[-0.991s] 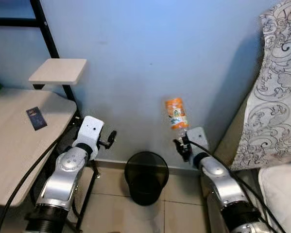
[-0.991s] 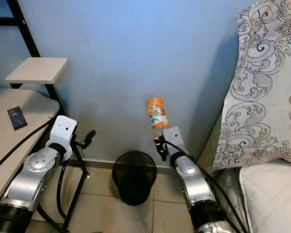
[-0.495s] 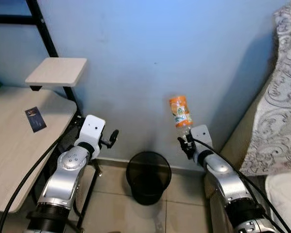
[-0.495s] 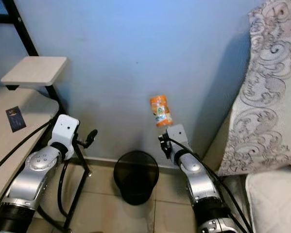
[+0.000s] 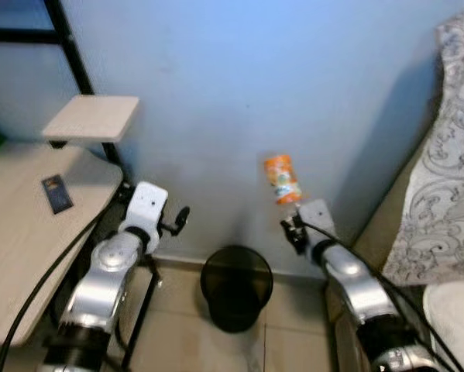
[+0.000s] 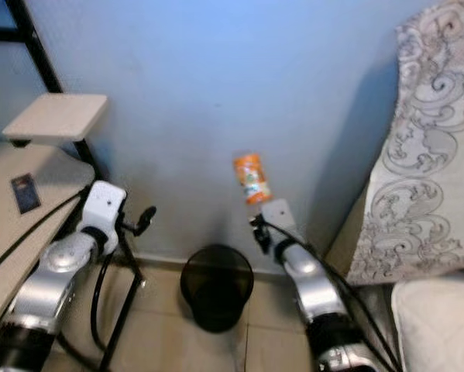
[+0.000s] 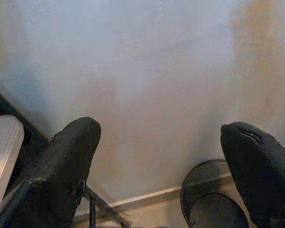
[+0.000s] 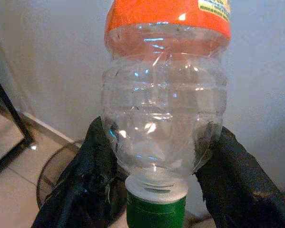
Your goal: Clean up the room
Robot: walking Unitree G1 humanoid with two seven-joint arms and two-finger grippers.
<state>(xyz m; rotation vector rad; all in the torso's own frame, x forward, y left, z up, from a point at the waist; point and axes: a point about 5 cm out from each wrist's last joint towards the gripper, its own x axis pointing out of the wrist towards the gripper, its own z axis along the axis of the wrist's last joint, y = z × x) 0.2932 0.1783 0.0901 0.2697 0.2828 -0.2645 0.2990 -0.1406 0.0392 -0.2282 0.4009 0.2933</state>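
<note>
My right gripper (image 5: 292, 225) is shut on an empty clear plastic bottle (image 5: 282, 179) with an orange label and green cap (image 8: 155, 206). The bottle stands cap-down in the fingers (image 8: 95, 156), held in front of the blue wall. It hangs above and to the right of a black mesh wastebasket (image 5: 235, 285) on the tiled floor by the wall. My left gripper (image 5: 179, 218) is open, with nothing between its fingers (image 7: 68, 156), raised left of the wastebasket (image 7: 211, 204).
A light wooden desk (image 5: 30, 225) with a dark card (image 5: 55, 192) and a small raised shelf (image 5: 92, 118) on a black frame stands at the left. A bed with a patterned cover (image 5: 445, 178) lies at the right.
The view has shifted slightly and is blurred now. The bottle in my right gripper has tilted a little more to the left; the left arm holds its pose.
</note>
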